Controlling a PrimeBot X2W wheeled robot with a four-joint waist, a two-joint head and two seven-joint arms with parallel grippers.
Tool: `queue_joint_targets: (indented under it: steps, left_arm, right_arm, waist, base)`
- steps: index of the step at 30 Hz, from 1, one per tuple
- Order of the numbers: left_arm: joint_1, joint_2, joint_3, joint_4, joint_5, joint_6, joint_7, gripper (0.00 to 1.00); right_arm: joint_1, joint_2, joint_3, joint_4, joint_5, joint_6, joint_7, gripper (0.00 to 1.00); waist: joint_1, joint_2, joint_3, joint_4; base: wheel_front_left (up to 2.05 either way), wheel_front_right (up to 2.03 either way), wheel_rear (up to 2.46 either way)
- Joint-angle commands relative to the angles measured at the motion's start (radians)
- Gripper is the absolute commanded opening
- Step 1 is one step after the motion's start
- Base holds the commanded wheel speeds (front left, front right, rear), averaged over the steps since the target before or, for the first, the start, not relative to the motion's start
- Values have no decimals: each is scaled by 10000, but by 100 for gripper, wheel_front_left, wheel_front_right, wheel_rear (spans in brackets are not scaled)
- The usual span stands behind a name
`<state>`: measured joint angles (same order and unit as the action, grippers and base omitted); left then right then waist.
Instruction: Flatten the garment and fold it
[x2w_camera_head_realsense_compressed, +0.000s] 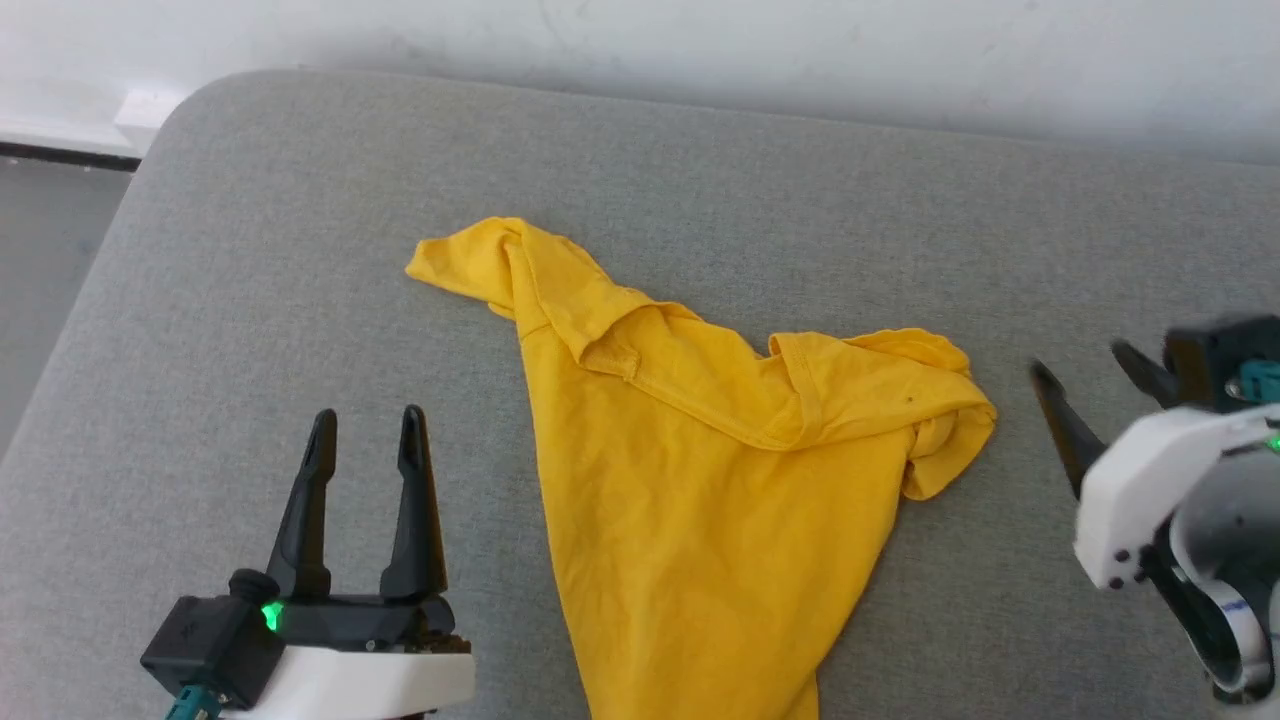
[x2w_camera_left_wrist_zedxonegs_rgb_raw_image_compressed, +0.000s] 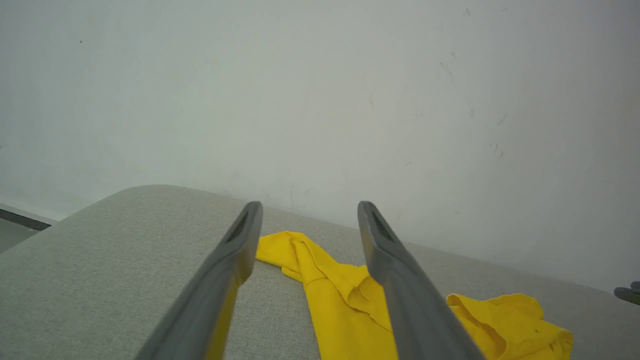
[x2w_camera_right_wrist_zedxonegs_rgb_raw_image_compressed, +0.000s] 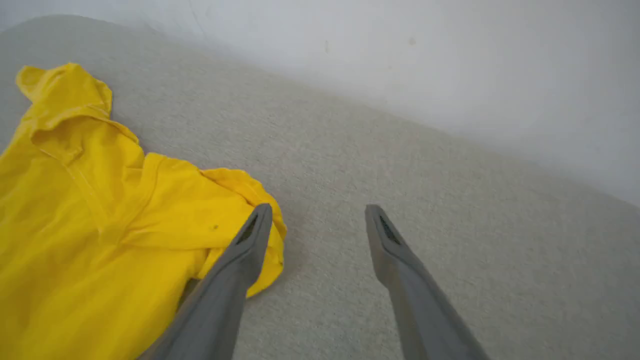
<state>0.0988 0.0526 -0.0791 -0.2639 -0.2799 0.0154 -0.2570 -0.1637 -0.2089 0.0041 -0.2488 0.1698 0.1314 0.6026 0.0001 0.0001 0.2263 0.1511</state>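
The garment (x2w_camera_head_realsense_compressed: 700, 470) is a mustard-yellow T-shirt lying crumpled on the grey cushion, one sleeve reaching to the far left and the other bunched at the right; its lower part runs off the view's bottom edge. No white patches or stripes show on the upper side. My left gripper (x2w_camera_head_realsense_compressed: 367, 420) stands open to the left of the garment, apart from it, with nothing between its fingers. My right gripper (x2w_camera_head_realsense_compressed: 1088, 365) is open just right of the bunched sleeve. In the left wrist view the garment (x2w_camera_left_wrist_zedxonegs_rgb_raw_image_compressed: 345, 300) lies beyond the open fingers. In the right wrist view the garment (x2w_camera_right_wrist_zedxonegs_rgb_raw_image_compressed: 100, 215) lies left of the left finger.
The grey upholstered cushion (x2w_camera_head_realsense_compressed: 250, 250) has a rounded far-left corner and ends against a white wall (x2w_camera_head_realsense_compressed: 700, 40) at the back. Floor (x2w_camera_head_realsense_compressed: 50, 260) shows past the cushion's left edge.
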Motion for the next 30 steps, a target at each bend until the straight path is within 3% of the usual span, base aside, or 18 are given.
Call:
queue_joint_targets:
  steps: [1,5,14,15,16,17,23,30]
  left_arm:
    - [-149,-23,-20,11,-39,35,-47,100]
    - [-202,-23,-29,44,-71,37,-47,100]
    - [-392,-24,-81,102,4,-69,-47,100]
    - [-411,-24,-89,106,8,-79,-47,100]
    - [-423,-24,-96,112,20,-86,-47,100]
    - [-434,-24,-105,121,31,-94,-47,100]
    - [-447,-24,-118,176,20,-65,-47,100]
    - [-361,-24,-172,209,-86,47,-47,100]
  right_arm:
    - [270,30,-190,136,-160,-7,112,100]
    - [815,373,-602,448,-263,-7,361,100]
    - [801,641,-323,1676,-153,-7,77,100]
    - [735,669,-310,1906,-149,-7,-2,93]
    - [652,729,-363,2119,-135,-7,-131,27]
    - [567,753,-400,2311,-153,-7,-271,0]
    - [51,675,-630,2814,-254,-7,-1141,0]
    - [-422,313,-1031,1804,-73,-7,-1286,0]
  waist:
    - [-1,-1,142,142]
    - [-1,-1,280,280]
    - [-1,-1,472,521]
    - [-1,-1,490,544]
    - [-1,-1,505,564]
    - [-1,-1,519,583]
    - [-1,-1,499,583]
    - [-1,-1,272,428]
  base:
    - [0,0,0]
    - [0,0,0]
    - [0,0,0]
    - [0,0,0]
    - [0,0,0]
    - [0,0,0]
    - [0,0,0]
    - [0,0,0]
